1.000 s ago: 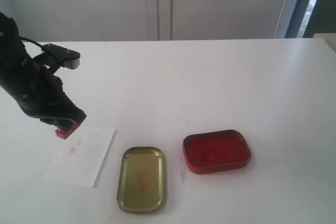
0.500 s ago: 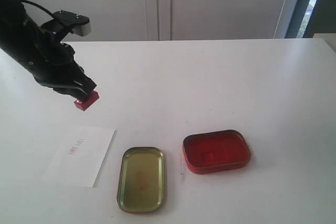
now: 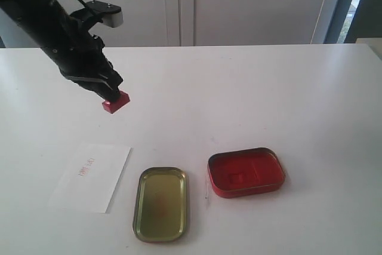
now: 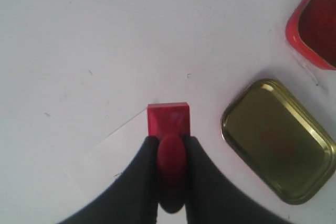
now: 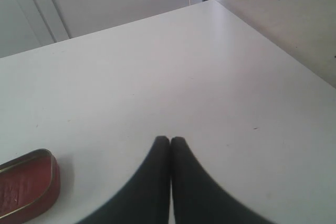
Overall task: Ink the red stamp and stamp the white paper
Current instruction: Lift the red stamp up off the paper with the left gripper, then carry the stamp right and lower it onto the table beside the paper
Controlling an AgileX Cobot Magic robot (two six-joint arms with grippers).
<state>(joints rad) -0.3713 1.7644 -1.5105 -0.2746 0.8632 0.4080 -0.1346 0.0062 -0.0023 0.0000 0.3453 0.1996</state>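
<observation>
The red stamp (image 3: 116, 102) hangs above the table at the left, its knobbed handle pinched by my left gripper (image 3: 110, 94). In the left wrist view the stamp (image 4: 168, 121) sticks out past the gripper (image 4: 170, 142), with its square base towards the table. The white paper (image 3: 92, 177) lies flat near the front left and carries a small red imprint (image 3: 86, 166); it is below and to the left of the stamp. My right gripper (image 5: 169, 140) is shut and empty over bare table; it does not show in the exterior view.
An open red ink tin (image 3: 246, 172) sits at the front centre-right, also seen in part by the wrist cameras (image 4: 315, 22) (image 5: 23, 190). Its gold lid (image 3: 160, 203) (image 4: 278, 140) lies upturned between the tin and the paper. Behind the table stand white cabinet doors (image 3: 179, 4).
My left gripper has carried the red stamp further up, back and to the right. The paper, lid and tin have stayed put.
</observation>
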